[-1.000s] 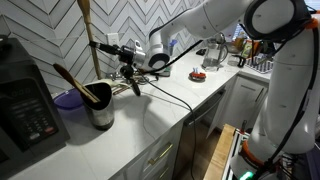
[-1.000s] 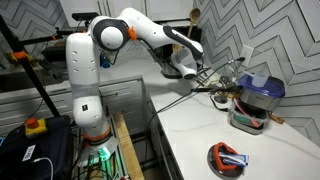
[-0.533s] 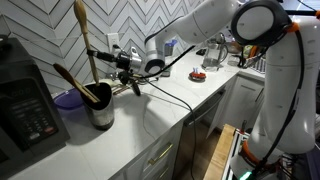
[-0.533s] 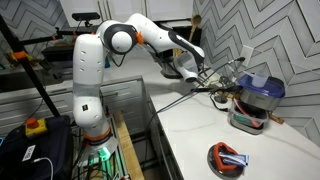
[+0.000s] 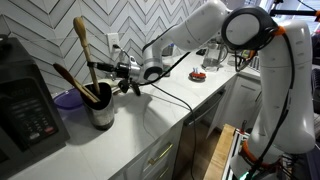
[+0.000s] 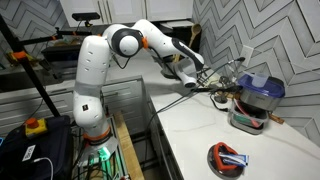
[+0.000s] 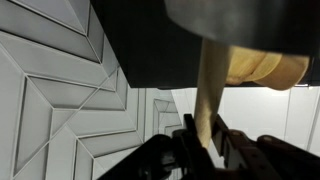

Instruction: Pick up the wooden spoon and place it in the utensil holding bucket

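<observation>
Above the utensil holding bucket point(image 5: 100, 112) on the bench point(image 5: 135, 128), your end effector point(image 5: 95, 68) clamps the wooden spoon point(image 5: 85, 46) upright, handle down, so it can slide straight in

the wooden spoon point(image 5: 80, 35) is pale tan. the bucket point(image 5: 100, 114) is shiny grey, and the other spoon point(image 5: 68, 76) in it is dark brown. the wall point(image 5: 45, 25) has white zigzag tiles. the worktop point(image 5: 165, 115) is white. the bowl point(image 5: 67, 100) at the far left is purple. the arm point(image 5: 192, 24) is white.
</observation>
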### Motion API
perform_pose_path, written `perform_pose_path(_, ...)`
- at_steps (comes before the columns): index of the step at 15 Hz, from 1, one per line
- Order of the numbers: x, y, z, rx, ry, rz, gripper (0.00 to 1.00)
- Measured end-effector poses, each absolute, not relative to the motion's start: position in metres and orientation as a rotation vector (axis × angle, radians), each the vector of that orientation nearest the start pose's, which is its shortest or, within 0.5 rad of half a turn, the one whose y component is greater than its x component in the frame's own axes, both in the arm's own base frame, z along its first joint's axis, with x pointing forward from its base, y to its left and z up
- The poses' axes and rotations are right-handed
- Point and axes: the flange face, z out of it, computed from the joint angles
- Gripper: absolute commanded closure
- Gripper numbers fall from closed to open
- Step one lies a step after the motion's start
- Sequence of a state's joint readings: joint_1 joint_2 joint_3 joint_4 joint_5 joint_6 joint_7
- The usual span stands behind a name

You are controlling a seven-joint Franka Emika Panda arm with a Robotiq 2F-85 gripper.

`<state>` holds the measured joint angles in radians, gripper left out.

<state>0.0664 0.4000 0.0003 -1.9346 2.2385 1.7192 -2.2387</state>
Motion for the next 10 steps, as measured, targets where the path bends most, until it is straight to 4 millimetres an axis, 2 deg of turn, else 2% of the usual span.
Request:
perform_pose_path(6, 0.634, 0.123, 0.326, -1.331, -0.552, -1.495, 0.95)
perform_pose_path(9, 0.632, 0.120, 0.316, -1.351, -0.556, -1.475, 0.94)
perform_pose_path(10, 0.630, 0.119, 0.313, -1.357, -0.557, -1.471, 0.54)
